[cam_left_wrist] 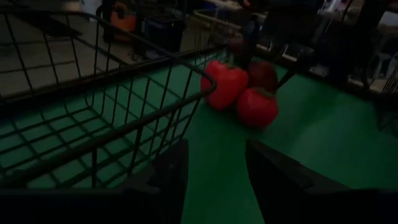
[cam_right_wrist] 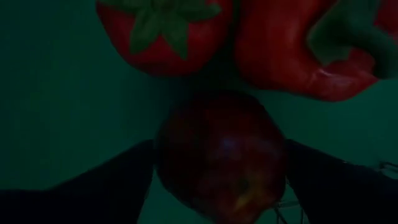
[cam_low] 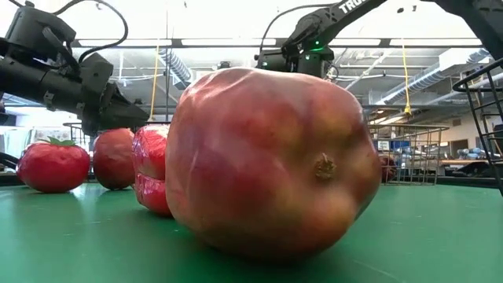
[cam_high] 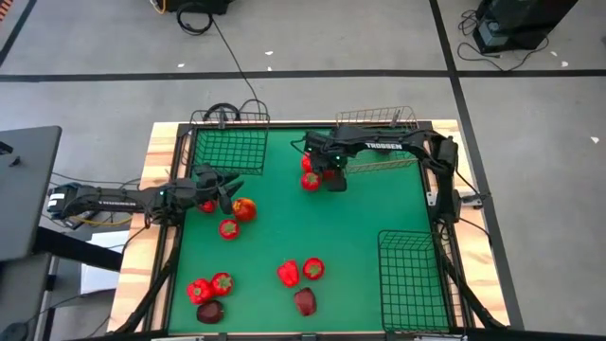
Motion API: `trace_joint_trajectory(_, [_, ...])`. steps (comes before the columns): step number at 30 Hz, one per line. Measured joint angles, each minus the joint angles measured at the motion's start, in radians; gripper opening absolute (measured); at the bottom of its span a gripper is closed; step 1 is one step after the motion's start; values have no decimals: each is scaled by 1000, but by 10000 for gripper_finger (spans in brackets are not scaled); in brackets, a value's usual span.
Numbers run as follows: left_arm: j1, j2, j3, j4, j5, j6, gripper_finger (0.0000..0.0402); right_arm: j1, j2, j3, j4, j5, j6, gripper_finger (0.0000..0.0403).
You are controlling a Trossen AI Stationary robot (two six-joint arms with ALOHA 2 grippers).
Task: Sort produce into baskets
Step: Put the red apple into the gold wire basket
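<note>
Green table [cam_high: 379,208]: right gripper [cam_right_wrist: 217,171] around apple [cam_right_wrist: 221,152], tomato [cam_right_wrist: 165,34], pepper [cam_right_wrist: 298,50] beside.

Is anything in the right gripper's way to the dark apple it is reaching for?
Nothing visible. In the right wrist view the right gripper has a finger on each side of the dark apple, with no object between them. A tomato and a pepper sit just beyond the apple, crowding it.

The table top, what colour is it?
Green: the table top is covered in a plain green mat, clearest in the high view.
</note>
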Motion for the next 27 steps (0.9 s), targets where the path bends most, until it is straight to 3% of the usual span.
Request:
trace_joint_trajectory(9, [2, 0, 0, 27, -49, 105, 166, 20, -4, 3, -5, 5, 13, 248])
trace_joint_trajectory(21, [2, 0, 24, 37, -59, 149, 166, 76, -90, 118, -46, 39, 66, 252])
trace_joint_trajectory(27, [2, 0, 63, 38, -62, 156, 177, 91, -223, 166, -141, 191, 141, 255])
